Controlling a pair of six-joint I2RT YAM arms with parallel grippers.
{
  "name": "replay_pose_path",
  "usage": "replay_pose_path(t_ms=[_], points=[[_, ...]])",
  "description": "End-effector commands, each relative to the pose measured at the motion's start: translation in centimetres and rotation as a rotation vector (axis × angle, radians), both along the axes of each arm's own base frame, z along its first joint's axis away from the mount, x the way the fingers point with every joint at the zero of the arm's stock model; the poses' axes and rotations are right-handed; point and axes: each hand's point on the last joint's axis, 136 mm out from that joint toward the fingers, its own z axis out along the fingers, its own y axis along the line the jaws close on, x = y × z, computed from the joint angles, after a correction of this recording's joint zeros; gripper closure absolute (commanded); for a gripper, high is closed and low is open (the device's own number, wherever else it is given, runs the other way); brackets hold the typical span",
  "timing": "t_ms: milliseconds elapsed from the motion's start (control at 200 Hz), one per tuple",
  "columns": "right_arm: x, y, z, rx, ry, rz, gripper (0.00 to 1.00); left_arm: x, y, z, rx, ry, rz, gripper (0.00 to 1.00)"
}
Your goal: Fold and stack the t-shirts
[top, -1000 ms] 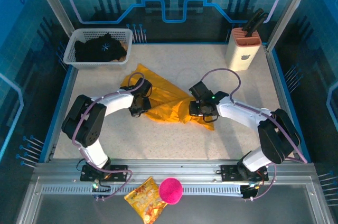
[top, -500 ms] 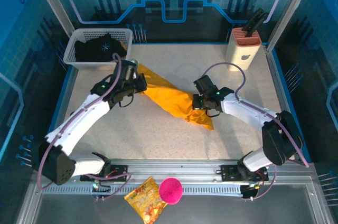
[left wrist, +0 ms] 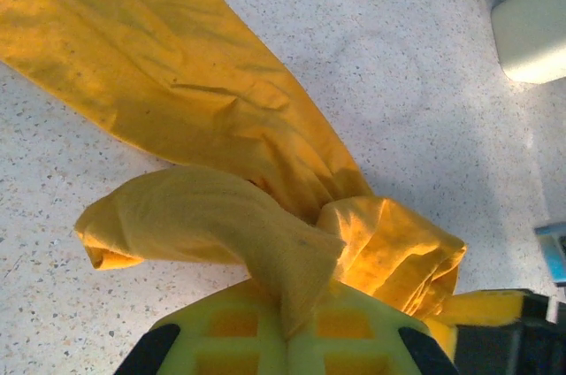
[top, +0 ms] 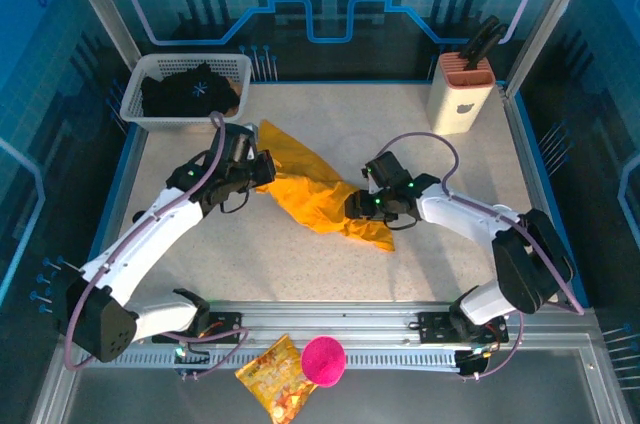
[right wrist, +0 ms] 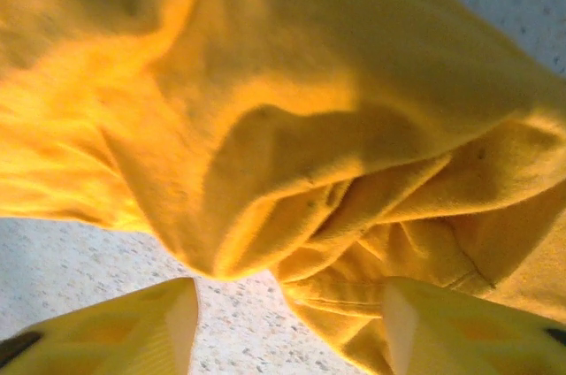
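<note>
Speckled table (top: 300, 274) holds a white basket (top: 180, 121) with the black tee (top: 190, 92) inside. Just right of the basket, the orange tee (top: 310, 194) lies stretched in a twisted band. The left gripper (top: 262, 166) pinches a raised fold of the tee, and the right gripper (top: 358, 206) stands with jaws spread at the end farthest from the basket.

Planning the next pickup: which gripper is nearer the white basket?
Left. The left gripper sits just right of the basket's near corner; the right gripper is farther off, mid-table.

Bright even lighting, soft close-up blur.
</note>
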Motion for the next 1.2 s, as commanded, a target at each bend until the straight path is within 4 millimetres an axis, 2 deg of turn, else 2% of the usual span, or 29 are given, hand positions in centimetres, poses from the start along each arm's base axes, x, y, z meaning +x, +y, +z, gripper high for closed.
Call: replay_pose_path(t_ms=[0, 75, 140, 295, 566, 666, 796, 876, 951, 1021, 1066, 1196], points=[[0.5, 1.2, -1.2, 0.028, 0.033, -0.012, 0.63, -0.1, -0.4, 2.6, -0.033, -0.046, -0.023, 1.0], [1.3, 1.6, -1.4, 0.011, 0.033, -0.004, 0.85, -0.2, -0.5, 2.9, -0.039, -0.05, -0.025, 1.0], [2.2, 1.8, -1.1, -0.01, 0.017, 0.012, 1.0, -0.3, -0.4, 3.1, -0.043, -0.056, -0.025, 1.0], [5.0, 2.0, 1.9, -0.067, -0.079, 0.057, 1.0, -0.8, -0.4, 4.2, -0.044, -0.078, -0.05, 1.0], [12.0, 2.2, 10.9, -0.102, -0.302, 0.124, 1.0, -2.0, 1.0, 6.7, 0.002, -0.135, -0.04, 1.0], [15.0, 2.9, 14.9, -0.107, -0.384, 0.155, 1.0, -2.4, 1.8, 7.7, 0.027, -0.16, -0.026, 1.0], [17.8, 3.4, 21.7, -0.107, -0.521, 0.178, 1.0, -3.0, 2.4, 9.4, 0.05, -0.196, -0.039, 1.0], [18.0, 3.5, 26.0, -0.091, -0.61, 0.193, 1.0, -3.4, 2.3, 10.3, 0.055, -0.207, -0.061, 1.0], [17.4, 3.2, 28.6, -0.085, -0.667, 0.204, 1.0, -3.9, 2.2, 10.8, 0.051, -0.21, -0.08, 1.0], [16.4, 2.5, 29.1, -0.093, -0.681, 0.2, 1.0, -4.3, 1.7, 10.8, 0.037, -0.207, -0.118, 1.0], [15.6, 1.9, 28.2, -0.101, -0.667, 0.199, 1.0, -4.6, 1.1, 10.6, 0.019, -0.2, -0.149, 1.0], [13.2, -0.3, 21.9, -0.146, -0.567, 0.184, 1.0, -5.3, -1.4, 8.7, -0.076, -0.117, -0.252, 1.0]])
